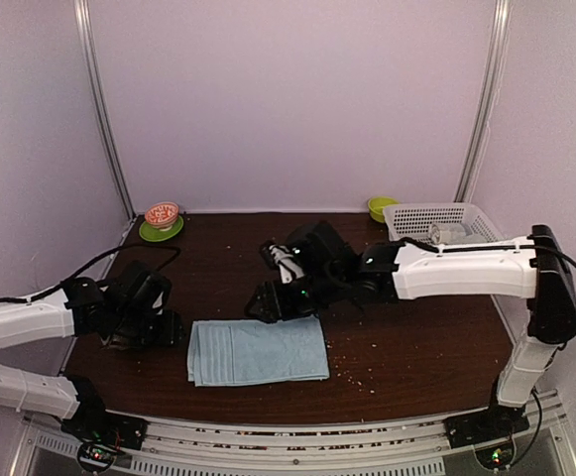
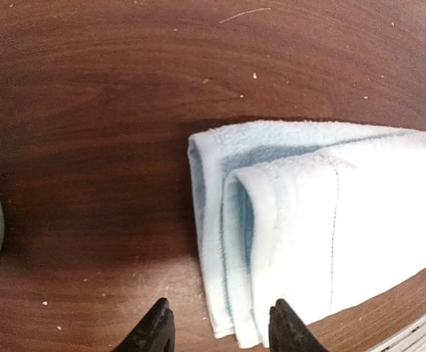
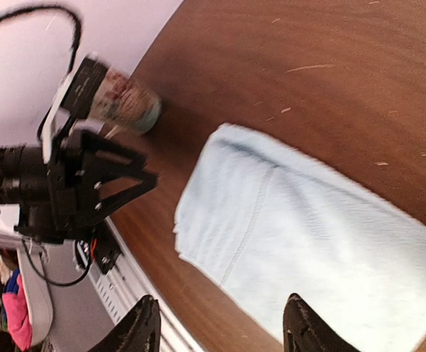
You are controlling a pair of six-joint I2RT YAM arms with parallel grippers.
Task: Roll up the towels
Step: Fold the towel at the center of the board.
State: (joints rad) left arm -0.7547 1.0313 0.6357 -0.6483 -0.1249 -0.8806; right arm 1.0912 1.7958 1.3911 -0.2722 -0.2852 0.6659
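I have the light blue towel [image 1: 258,352] lying folded flat on the table [image 1: 416,337], near the front edge, with its layered folds facing left. My left pincer [image 2: 220,326] hovers at that left edge, jaws apart and holding nothing. My right pincer [image 3: 220,326] hangs above the towel's far edge, jaws likewise spread and empty. A white basket [image 1: 436,220] sits at the far right corner.

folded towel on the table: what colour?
The towel is plain light blue with a stitched seam line; clearest in the left wrist view.
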